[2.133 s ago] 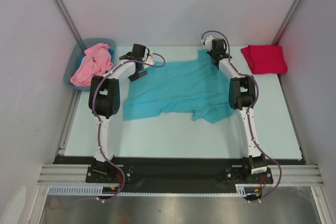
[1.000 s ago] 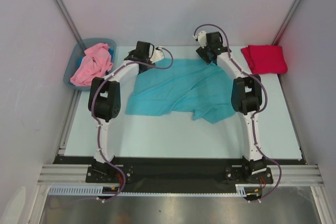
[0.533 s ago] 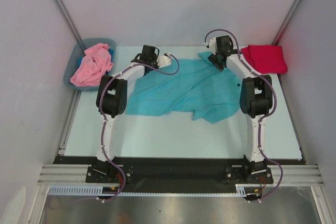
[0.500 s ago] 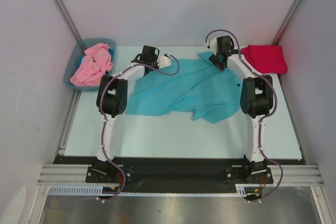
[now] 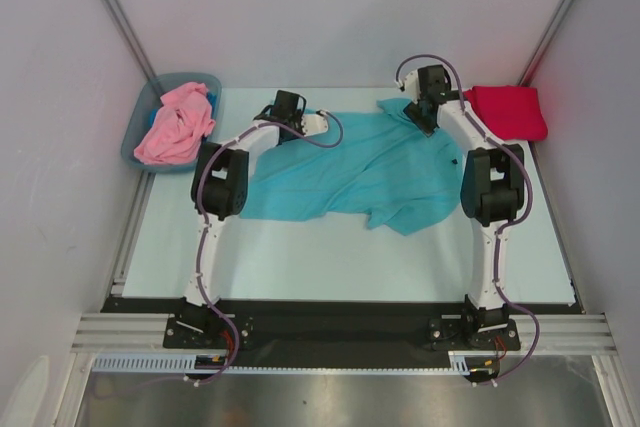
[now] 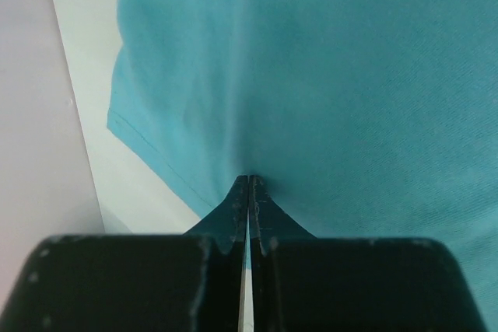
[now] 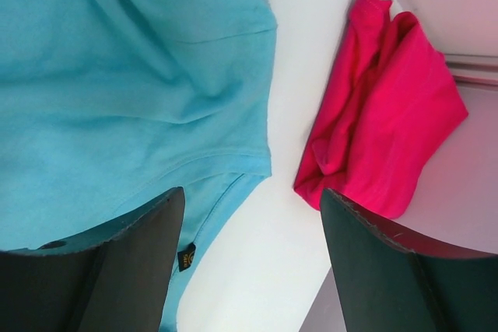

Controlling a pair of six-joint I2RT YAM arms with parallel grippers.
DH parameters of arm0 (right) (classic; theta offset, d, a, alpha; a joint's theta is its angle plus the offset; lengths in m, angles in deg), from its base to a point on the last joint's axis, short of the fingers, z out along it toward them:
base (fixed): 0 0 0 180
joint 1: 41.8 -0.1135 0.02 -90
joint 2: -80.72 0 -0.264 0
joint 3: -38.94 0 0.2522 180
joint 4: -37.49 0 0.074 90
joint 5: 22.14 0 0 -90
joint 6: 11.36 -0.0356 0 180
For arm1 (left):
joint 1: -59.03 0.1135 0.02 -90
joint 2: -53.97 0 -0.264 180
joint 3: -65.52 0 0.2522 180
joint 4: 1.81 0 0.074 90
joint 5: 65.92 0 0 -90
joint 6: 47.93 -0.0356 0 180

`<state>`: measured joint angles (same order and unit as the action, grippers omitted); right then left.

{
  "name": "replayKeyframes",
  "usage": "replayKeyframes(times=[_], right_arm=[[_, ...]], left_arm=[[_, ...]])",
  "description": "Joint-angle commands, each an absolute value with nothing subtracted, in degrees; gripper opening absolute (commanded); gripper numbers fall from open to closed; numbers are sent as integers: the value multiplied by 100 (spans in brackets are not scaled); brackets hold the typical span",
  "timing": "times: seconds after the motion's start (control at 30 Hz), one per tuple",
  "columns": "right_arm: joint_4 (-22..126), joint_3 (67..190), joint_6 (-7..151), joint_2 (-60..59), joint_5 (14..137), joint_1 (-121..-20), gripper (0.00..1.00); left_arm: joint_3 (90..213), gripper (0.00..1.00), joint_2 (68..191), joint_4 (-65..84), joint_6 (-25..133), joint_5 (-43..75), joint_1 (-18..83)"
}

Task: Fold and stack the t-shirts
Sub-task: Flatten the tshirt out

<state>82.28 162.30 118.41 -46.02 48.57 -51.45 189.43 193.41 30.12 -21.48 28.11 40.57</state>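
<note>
My left jaws are pressed together, pinching a fold of the teal shirt (image 5: 340, 172) near its far left edge; the shirt lies spread on the table (image 5: 300, 257). My right jaws stand spread over its far right corner, with the folded red shirt (image 7: 381, 145) just beside them, on their right.

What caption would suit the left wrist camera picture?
Left gripper shut on a pinch of the teal t-shirt near its hem.

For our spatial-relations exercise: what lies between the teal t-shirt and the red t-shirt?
Only a bare strip of pale table separates the teal t-shirt and the red t-shirt, clearest in the right wrist view.
</note>
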Motion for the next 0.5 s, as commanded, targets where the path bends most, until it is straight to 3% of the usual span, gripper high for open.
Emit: replayKeyframes(times=[0.0, 0.47], right_arm=[[8394, 16748, 11863, -4452, 4782, -5146, 77], [8518, 17214, 11705, -4760, 4861, -5234, 77]], left_arm=[[19344, 0, 19512, 3470, -2341, 2671, 4093], [19688, 0, 19644, 4579, -2455, 3049, 4751]])
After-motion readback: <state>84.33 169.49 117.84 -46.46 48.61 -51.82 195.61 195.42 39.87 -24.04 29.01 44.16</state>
